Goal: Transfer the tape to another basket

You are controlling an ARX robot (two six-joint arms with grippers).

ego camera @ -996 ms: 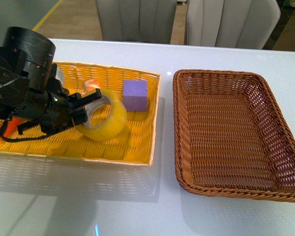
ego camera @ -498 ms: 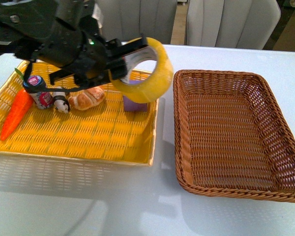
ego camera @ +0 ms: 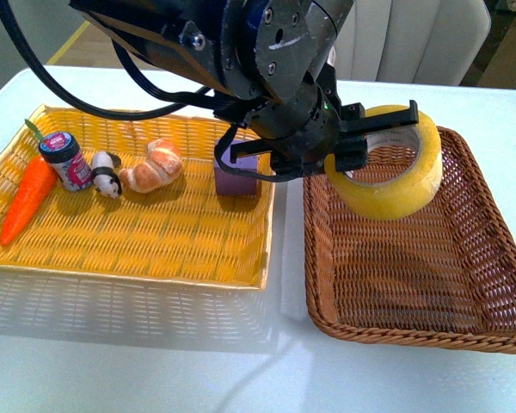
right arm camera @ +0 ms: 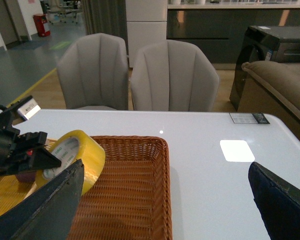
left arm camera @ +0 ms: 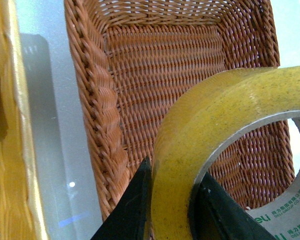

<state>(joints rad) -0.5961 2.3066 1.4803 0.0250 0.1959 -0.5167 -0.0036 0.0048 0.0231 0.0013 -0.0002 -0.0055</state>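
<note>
The tape [ego camera: 389,191], a big yellow roll with a white core, hangs tilted above the far left part of the brown wicker basket [ego camera: 309,225]. My left gripper [ego camera: 361,142] is shut on the roll's wall, one finger inside the core and one outside. The left wrist view shows those black fingers [left arm camera: 138,202] pinching the tape [left arm camera: 210,115] over the basket [left arm camera: 165,65]. In the right wrist view my right gripper [right arm camera: 166,167] is open and holds nothing, off to the basket's [right arm camera: 135,200] side, looking at the tape [right arm camera: 87,155].
The yellow woven tray [ego camera: 241,258] lies left of the basket and holds a purple cube [ego camera: 236,178], a croissant [ego camera: 155,168], a small black-and-white toy [ego camera: 107,178], a small jar [ego camera: 66,159] and a carrot [ego camera: 26,198]. Grey chairs [right arm camera: 170,75] stand behind the white table.
My left arm lifted the tape out of the yellow tray and carried it right, from beside the purple cube to above the wicker basket.
</note>
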